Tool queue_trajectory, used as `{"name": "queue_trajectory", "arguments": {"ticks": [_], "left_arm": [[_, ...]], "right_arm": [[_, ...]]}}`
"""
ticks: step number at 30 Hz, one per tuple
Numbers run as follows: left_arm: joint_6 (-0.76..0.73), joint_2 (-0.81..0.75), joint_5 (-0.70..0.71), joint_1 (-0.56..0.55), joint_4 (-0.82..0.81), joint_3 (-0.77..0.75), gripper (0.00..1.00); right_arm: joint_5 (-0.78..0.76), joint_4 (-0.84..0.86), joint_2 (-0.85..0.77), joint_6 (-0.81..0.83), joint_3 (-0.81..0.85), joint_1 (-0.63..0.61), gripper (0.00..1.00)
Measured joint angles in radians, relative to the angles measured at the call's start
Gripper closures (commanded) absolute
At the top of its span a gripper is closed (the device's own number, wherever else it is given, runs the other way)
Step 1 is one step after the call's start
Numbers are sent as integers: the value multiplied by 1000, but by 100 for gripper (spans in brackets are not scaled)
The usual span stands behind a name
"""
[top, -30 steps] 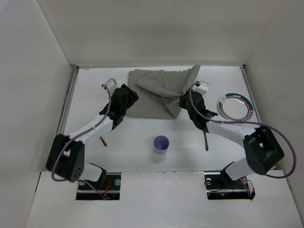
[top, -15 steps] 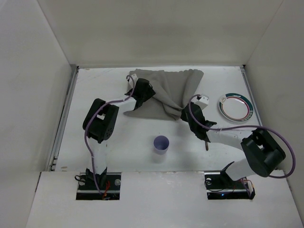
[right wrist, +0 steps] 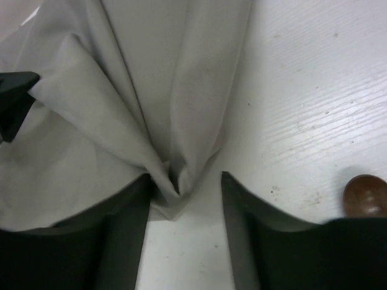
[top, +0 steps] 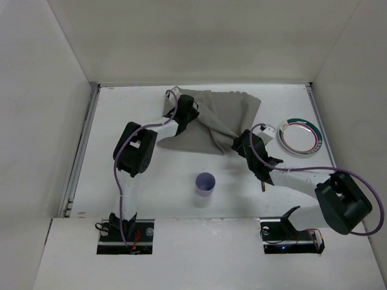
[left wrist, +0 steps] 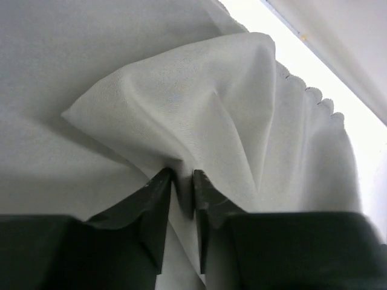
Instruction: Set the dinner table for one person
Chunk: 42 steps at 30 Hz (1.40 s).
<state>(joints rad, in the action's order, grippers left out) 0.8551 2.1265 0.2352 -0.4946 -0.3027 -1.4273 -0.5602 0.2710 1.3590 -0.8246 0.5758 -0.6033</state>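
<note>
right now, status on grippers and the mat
Left gripper shut on cloth mat fold. Right gripper open, straddling its corner. Mat rumpled on dinner table. Brown handle just beside it.

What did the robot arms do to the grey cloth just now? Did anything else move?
The left gripper swung from the left edge of the grey cloth onto its far part and pinched a fold. The cloth's raised far-right corner dropped and spread out rightward. The right gripper shifted slightly rightward, open around the near-right corner. The purple cup and plate stayed put.
</note>
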Motion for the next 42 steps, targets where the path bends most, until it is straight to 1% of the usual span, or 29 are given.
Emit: {"name": "queue_trajectory", "arguments": {"ticks": [2, 6, 9, 12, 13, 14, 15, 16, 17, 18, 19, 21, 24, 25, 26, 28, 29, 30, 31, 33, 34, 37, 38, 40, 42], "left_arm": [[-7, 16, 0, -5, -1, -15, 90], [-31, 41, -5, -32, 0, -89, 93], [-63, 79, -22, -76, 1, -230, 94], [-106, 144, -63, -135, -8, -428, 89], [-119, 169, -84, -159, -10, -495, 86], [-130, 191, -107, -179, -8, -554, 80], [-142, 217, -134, -202, -8, -617, 70], [-152, 238, -159, -223, -10, -666, 57], [-163, 253, -182, -240, -12, -695, 44], [-172, 265, -206, -261, -13, -715, 34], [-178, 273, -227, -278, -14, -723, 30], [-187, 281, -262, -302, -10, -722, 29], [-211, 275, -297, -308, -13, -672, 30], [-218, 259, -299, -303, -17, -627, 30], [-223, 233, -295, -293, -17, -566, 31], [-230, 167, -272, -264, -16, -428, 33], [-232, 126, -251, -242, -17, -350, 34], [-235, 79, -229, -216, -20, -269, 34], [-238, 34, -205, -188, -21, -200, 34], [-243, -61, -147, -118, -26, -68, 35], [-245, -107, -117, -85, -31, -12, 36], [-249, -232, -24, 15, -42, 131, 37], [-253, -270, 6, 40, -45, 175, 38], [-262, -328, 59, 66, -48, 251, 40], [-275, -372, 108, 69, -47, 323, 41]], "right_arm": [[-1, -2, -12, 1, -8, 1, 28], [-1, -2, -55, 2, -35, 2, 21], [-2, -3, -105, 2, -61, 13, 19], [-5, -3, -158, -3, -89, 39, 16], [-6, -3, -177, -4, -99, 47, 15], [-7, -4, -194, -5, -109, 54, 14], [-9, -4, -212, -7, -120, 60, 13], [-10, -5, -224, -7, -129, 64, 12], [-10, -6, -235, -10, -135, 68, 12], [-10, -8, -240, -10, -140, 70, 11], [-10, -8, -241, -10, -143, 73, 11], [-9, -10, -237, -11, -146, 78, 11], [-9, -10, -223, -10, -146, 80, 15], [-9, -9, -217, -10, -146, 80, 18], [-9, -10, -212, -10, -146, 80, 25], [-7, -9, -199, -6, -145, 80, 44], [-5, -9, -189, -6, -142, 80, 52], [-1, -10, -177, -6, -138, 81, 57], [2, -11, -166, -5, -130, 86, 59], [10, -16, -138, -5, -103, 95, 58], [13, -17, -122, -3, -85, 105, 56], [17, -18, -54, 3, -9, 152, 33], [18, -17, -32, 3, 13, 172, 31], [23, -16, 12, 6, 50, 220, 30], [34, -16, 55, 5, 71, 275, 30]]}}
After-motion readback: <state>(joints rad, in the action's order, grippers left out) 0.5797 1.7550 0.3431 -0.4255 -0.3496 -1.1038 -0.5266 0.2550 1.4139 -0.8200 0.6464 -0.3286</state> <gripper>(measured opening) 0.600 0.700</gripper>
